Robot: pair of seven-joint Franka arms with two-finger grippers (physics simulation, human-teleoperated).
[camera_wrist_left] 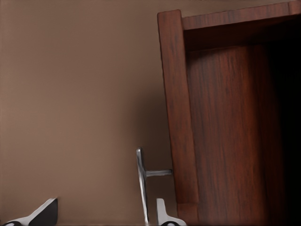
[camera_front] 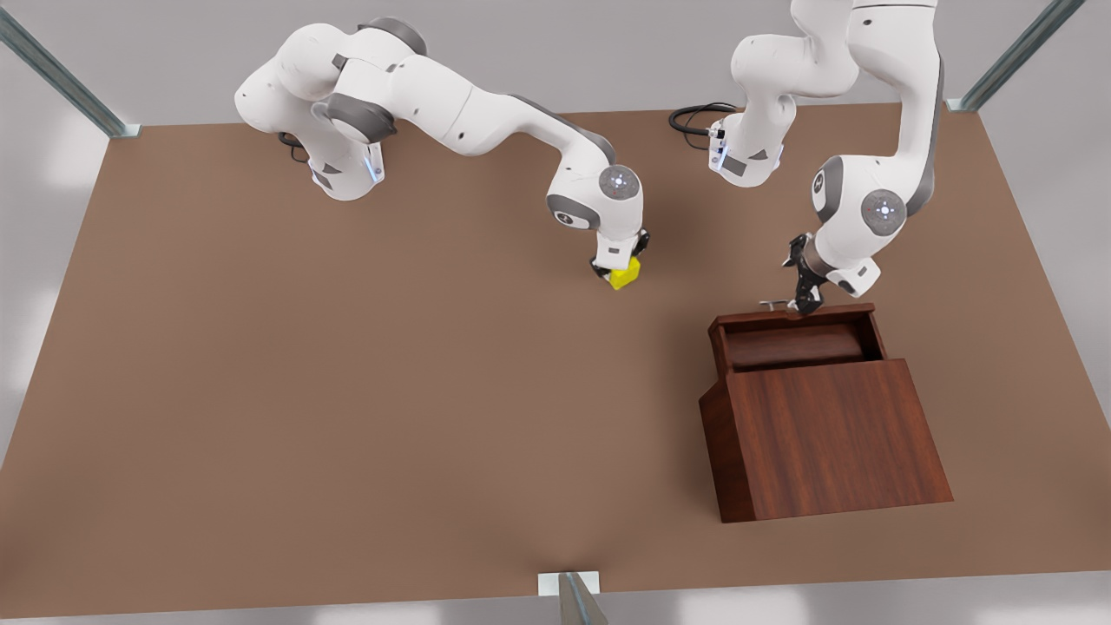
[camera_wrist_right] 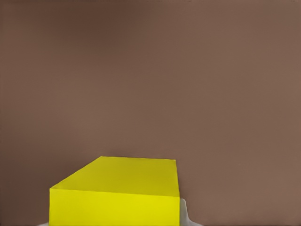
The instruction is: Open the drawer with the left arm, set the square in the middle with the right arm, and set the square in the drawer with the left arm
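The drawer [camera_front: 794, 345] stands pulled out of the wooden box [camera_front: 833, 434] on the front view's right. Its silver handle [camera_front: 772, 304] faces the back of the table. My left gripper [camera_front: 804, 302] hovers at that handle, open. In the left wrist view the handle [camera_wrist_left: 141, 183] lies between the spread fingers [camera_wrist_left: 44, 213], beside the drawer's front wall [camera_wrist_left: 178, 108]. My right gripper [camera_front: 618, 271] is over the middle of the table, shut on the yellow square [camera_front: 625, 276]. The right wrist view has the square [camera_wrist_right: 117, 193] close up, above bare tabletop.
The brown table [camera_front: 304, 391] stretches wide to the front view's left and front. Both arm bases stand at the back edge, with a black cable [camera_front: 694, 117] by each. Metal frame posts [camera_front: 573, 599] stand at the table's edges.
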